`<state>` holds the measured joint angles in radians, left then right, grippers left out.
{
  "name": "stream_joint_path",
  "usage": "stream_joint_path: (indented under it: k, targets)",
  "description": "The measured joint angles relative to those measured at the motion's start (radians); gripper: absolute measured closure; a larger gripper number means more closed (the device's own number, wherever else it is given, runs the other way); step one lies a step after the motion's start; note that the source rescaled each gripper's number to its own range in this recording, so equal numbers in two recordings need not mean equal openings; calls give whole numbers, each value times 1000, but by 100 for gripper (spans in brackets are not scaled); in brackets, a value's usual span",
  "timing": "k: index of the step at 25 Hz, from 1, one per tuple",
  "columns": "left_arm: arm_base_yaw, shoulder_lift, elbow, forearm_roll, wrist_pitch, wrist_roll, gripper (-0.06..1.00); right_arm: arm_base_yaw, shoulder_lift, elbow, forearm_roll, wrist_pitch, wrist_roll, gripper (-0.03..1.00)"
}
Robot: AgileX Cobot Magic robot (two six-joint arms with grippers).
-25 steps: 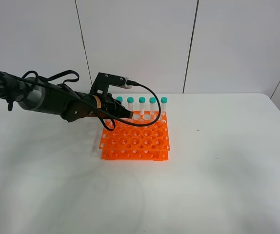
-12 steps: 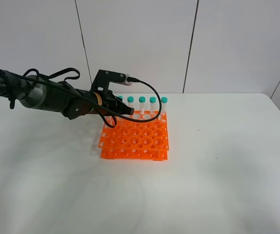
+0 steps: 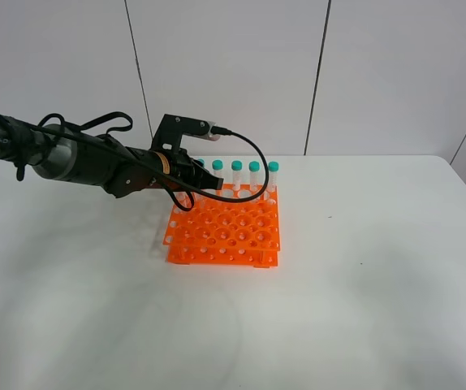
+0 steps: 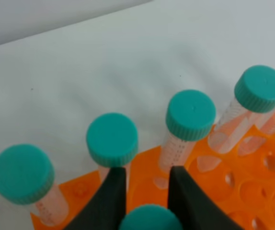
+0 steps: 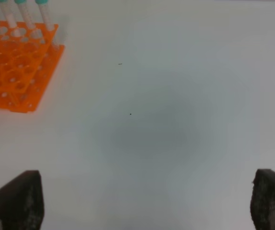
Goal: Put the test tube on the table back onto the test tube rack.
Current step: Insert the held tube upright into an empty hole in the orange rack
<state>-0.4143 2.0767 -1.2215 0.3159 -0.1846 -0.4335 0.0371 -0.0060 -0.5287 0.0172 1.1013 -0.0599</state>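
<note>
Matt white desk (image 3: 363,284). Glossy orange plastic test tube rack (image 3: 226,233). Clear smooth plastic test tube (image 4: 149,219), ribbed teal cap. Matt black left end effector (image 4: 147,189) fingers.

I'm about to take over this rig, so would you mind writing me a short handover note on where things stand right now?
Left gripper: shut on the test tube, gripping just below its teal cap, over the back of the test tube rack.
Right gripper: open and empty, hovering over bare table, off to the side of the rack.
Rack: five other capped tubes stand in its back row.
Done: the tube is off the table and brought to the rack.
Left: whether the tube is fully seated in a hole cannot be seen; lower it if needed, open the left gripper and withdraw.
</note>
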Motion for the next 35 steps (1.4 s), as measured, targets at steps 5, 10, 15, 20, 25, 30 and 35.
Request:
stream_joint_path:
  k: [5,10,15,20,25,30,35]
  targets:
    - [0,0,-8,3,-3,0,94,0,0,0,0,0,0,-3]
    - [0,8,-57,3,4,0,94,0,0,0,0,0,0,-3]
    - [0,50,-88,7,39,0,94,0,0,0,0,0,0,-3]
    - [0,61,-89,7,39,0,94,0,0,0,0,0,0,-3]
    - [0,61,-89,7,39,1,94,0,0,0,0,0,0,-3]
    - [0,61,-89,8,43,41,94,0,0,0,0,0,0,-3]
    - [0,61,-93,39,73,53,94,0,0,0,0,0,0,-3]
